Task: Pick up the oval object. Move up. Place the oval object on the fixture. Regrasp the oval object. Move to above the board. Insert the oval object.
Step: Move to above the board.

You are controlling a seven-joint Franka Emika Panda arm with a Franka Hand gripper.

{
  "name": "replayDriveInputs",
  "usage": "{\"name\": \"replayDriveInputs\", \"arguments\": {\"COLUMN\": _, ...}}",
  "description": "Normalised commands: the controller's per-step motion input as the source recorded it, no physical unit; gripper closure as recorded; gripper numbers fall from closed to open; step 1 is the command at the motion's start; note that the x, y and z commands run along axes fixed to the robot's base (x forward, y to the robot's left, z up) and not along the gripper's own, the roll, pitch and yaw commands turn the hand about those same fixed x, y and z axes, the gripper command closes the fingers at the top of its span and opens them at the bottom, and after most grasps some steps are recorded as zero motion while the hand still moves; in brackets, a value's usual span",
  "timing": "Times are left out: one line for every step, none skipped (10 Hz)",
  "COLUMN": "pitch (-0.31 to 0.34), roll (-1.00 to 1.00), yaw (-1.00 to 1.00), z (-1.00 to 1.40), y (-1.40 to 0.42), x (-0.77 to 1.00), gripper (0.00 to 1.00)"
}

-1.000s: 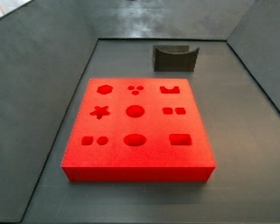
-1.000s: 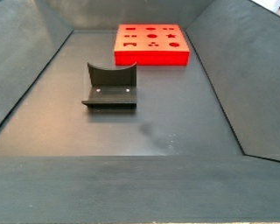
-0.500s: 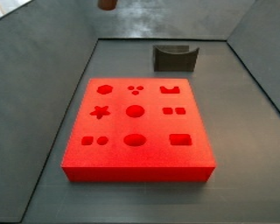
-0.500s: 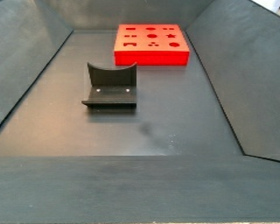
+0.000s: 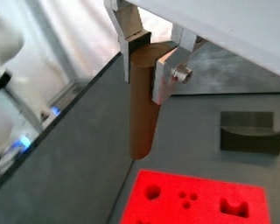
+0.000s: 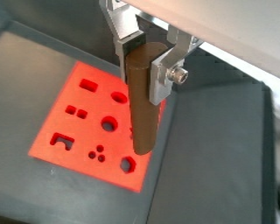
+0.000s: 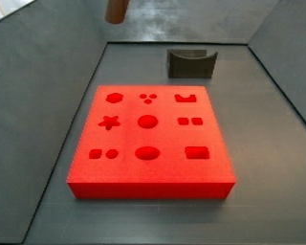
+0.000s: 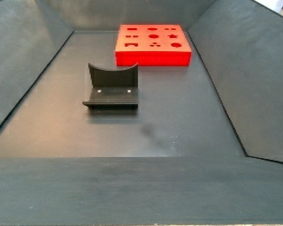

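In both wrist views my gripper (image 5: pixel 146 83) (image 6: pixel 143 77) is shut on the upper end of the oval object (image 5: pixel 140 122) (image 6: pixel 142 122), a brown rod hanging straight down from the silver fingers (image 5: pixel 166 77). In a side view only the rod's lower end (image 7: pixel 115 10) shows at the top edge, high above the floor and beyond the board's far left corner. The red board (image 7: pixel 149 134) (image 8: pixel 154 44) (image 6: pixel 90 122) lies flat with its shaped holes up. The dark fixture (image 7: pixel 191 63) (image 8: pixel 112 88) (image 5: pixel 250 131) stands apart from the board, with nothing on it.
Grey sloping walls (image 7: pixel 47 86) (image 8: pixel 26 79) enclose the dark floor (image 8: pixel 156 132) on all sides. A white robot part and cables (image 5: pixel 8 61) show outside the wall in a wrist view.
The rod's lower end has come into a side view at the top edge and now shows a little more. Board and fixture have not moved.
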Motion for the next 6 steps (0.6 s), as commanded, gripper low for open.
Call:
{"name": "replayDriveInputs", "arguments": {"pitch": -0.571, "roll": -0.32, "yaw": 1.0, "z": -0.01, "y": 0.03, "x": -0.1, "gripper": 1.0}}
{"name": "replayDriveInputs", "arguments": {"pitch": -0.646, "roll": -0.28, "yaw": 1.0, "z": -0.01, "y": 0.03, "x": -0.09, "gripper": 1.0}}
{"name": "replayDriveInputs", "arguments": {"pitch": -0.684, "roll": -0.26, "yaw": 1.0, "z": -0.01, "y": 0.03, "x": -0.09, "gripper": 1.0}}
{"name": "replayDriveInputs", "arguments": {"pitch": -0.701, "roll": -0.17, "yaw": 0.86, "z": -0.01, "y": 0.02, "x": -0.08, "gripper": 1.0}}
{"name": "replayDriveInputs", "arguments": {"pitch": -0.6, "roll": -0.12, "yaw": 0.68, "z": -0.01, "y": 0.02, "x": -0.08, "gripper": 1.0}}
{"name": "replayDriveInputs", "arguments": {"pitch": -0.391, "roll": -0.05, "yaw": 0.37, "z": -0.01, "y": 0.02, "x": -0.06, "gripper": 1.0}}
